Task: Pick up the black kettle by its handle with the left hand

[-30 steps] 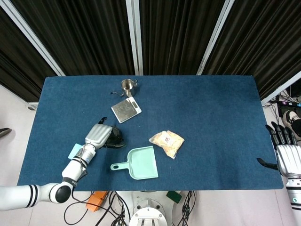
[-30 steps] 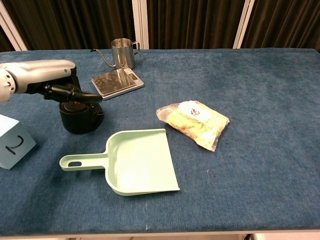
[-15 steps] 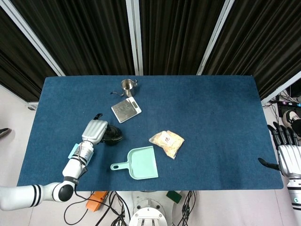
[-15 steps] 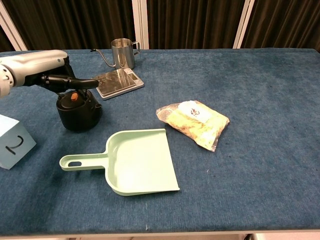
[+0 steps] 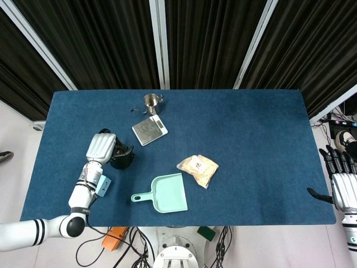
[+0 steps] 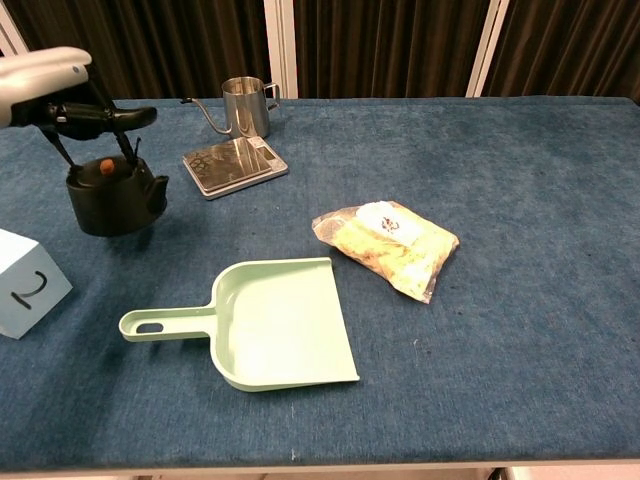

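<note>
From the head view I see my left hand (image 5: 101, 148) over the left part of the blue table (image 5: 251, 128), its back turned up to the camera, with the black kettle (image 5: 121, 157) tucked just under and to the right of it. A light blue block (image 5: 102, 185) lies beside my left forearm. Further back stand a steel pitcher (image 5: 152, 103) and a flat scale (image 5: 149, 129); nearer the front are a mint dustpan (image 5: 165, 194) and a bag of snacks (image 5: 198, 169). My right hand (image 5: 341, 183) sits off the table's right edge, fingers spread and holding nothing.

From the chest view I see the left hand (image 6: 62, 95) grasping the kettle's (image 6: 113, 196) wire handle from above, fingers wrapped around the bail, the pot hanging below it with its orange knob showing. Its base is off the cloth. The block (image 6: 28, 284) bears a 2. The scale (image 6: 234, 164) lies to the kettle's right, the pitcher (image 6: 243, 105) behind it, the dustpan (image 6: 265, 325) in front and the bag (image 6: 388, 244) right of center.
</note>
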Robot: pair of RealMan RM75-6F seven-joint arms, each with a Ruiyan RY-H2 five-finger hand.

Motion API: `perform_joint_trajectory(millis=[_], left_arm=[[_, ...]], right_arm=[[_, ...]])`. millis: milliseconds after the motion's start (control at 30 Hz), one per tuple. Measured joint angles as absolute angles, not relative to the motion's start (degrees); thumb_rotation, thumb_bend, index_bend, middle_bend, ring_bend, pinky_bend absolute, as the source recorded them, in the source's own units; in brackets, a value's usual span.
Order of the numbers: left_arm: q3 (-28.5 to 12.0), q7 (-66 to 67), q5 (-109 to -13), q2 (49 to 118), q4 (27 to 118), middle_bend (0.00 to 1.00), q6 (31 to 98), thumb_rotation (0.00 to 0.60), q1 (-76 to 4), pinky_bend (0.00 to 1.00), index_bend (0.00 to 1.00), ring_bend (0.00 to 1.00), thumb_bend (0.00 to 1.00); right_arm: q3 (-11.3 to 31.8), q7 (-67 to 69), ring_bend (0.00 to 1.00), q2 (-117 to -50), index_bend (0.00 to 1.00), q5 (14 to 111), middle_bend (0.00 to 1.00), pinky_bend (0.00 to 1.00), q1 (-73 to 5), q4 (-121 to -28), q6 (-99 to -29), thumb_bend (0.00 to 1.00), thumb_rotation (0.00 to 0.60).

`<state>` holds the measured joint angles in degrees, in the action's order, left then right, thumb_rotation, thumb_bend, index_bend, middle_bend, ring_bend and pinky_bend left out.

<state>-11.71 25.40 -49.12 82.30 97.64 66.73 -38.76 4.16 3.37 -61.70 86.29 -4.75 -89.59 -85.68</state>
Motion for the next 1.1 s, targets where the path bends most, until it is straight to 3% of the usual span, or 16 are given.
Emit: perform_joint_trajectory(millis=[100,200,533,1100], left_arm=[[-12.0,25.3,-49.1,81.8,97.6,1.0,67.2,0.459,-38.4,0.31,1.0,1.0,0.39],[-12.2,24.8,-49.4,81.2,97.6,1.0,67.7,0.49,-38.0,0.36,1.0,1.0,0.41],[-12.1,23.3,-51.7,79.4,97.9,1.0,68.9,0.495,-36.4,0.47,1.0,1.0,0.45],[-10.6,28.6,-54.6,77.8,97.9,1.0,70.1,0.498,-36.2,0.48,1.0,1.0,0.46]], right_arm=[[4.1,3.6,0.0,-61.7,0.0,86.4,0.0,0.0,-4.5,-89.5,-86.0,0.04,0.6],[4.0,3.7,0.0,-61.7,0.0,86.6,0.0,0.0,-4.4,-89.4,-86.2,0.04,0.6],[3.7,4.0,0.0,-62.0,0.0,87.4,0.0,0.0,-4.2,-89.2,-86.5,0.04,0.6],[3.9,4.0,0.0,-62.0,0.0,86.8,0.0,0.0,-4.0,-89.0,-86.2,0.04,0.6]])
